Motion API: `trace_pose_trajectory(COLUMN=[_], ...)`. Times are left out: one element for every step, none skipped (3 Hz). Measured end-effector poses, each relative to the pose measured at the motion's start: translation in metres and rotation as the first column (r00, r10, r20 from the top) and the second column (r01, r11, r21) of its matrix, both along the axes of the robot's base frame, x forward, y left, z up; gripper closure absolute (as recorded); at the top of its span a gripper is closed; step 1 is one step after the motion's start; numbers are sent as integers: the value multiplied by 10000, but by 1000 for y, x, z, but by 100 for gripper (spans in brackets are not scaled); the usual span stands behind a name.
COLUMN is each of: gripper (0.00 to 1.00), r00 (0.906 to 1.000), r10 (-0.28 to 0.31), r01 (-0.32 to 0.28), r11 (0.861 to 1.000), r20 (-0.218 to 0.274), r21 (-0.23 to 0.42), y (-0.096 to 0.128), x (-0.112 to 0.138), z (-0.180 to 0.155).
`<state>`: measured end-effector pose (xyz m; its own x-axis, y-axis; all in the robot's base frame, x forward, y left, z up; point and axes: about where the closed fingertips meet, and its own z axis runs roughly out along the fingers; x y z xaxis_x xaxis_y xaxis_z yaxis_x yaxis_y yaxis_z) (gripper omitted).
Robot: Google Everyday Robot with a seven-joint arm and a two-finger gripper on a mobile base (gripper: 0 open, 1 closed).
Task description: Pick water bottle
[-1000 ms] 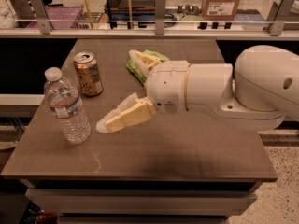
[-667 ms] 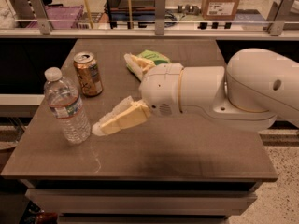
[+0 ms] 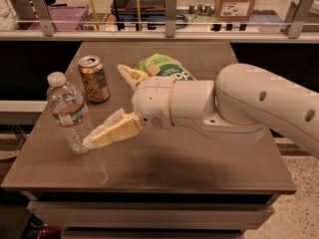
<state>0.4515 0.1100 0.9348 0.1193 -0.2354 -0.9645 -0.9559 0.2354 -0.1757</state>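
Note:
The water bottle [image 3: 69,112] is clear ribbed plastic with a white cap and a pale label band. It stands upright at the left of the brown table [image 3: 199,163]. My gripper [image 3: 105,105] is just right of the bottle, on the end of the big white arm [image 3: 239,108]. It is open, with its jaws spread wide. The lower finger [image 3: 112,131] reaches to the bottle's base, and its tip is at or touching the bottle. The upper finger [image 3: 130,75] points toward the back, right of the can. The bottle is not between the fingers.
A gold-brown drink can [image 3: 93,78] stands just behind and right of the bottle. A green snack bag [image 3: 172,67] lies behind the gripper's wrist. The table's left edge is close to the bottle. A railing [image 3: 169,34] runs along the back.
My gripper and arm have moved left toward the bottle. The lower fingertip has gone from a small gap to the bottle's base. The bottle and can have not moved.

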Motion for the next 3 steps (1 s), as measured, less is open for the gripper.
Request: trace_pose_trajectory(gripper=[0, 0, 0], r00=[9997, 9988, 9979], r10=[254, 445, 585], r01=[-253, -441, -576], r11=[9995, 9988, 9979], r20=[-62, -178, -286], r21=[169, 234, 305], y=[21, 40, 55], x=[-6, -12, -13], z=[-2, -3, -5])
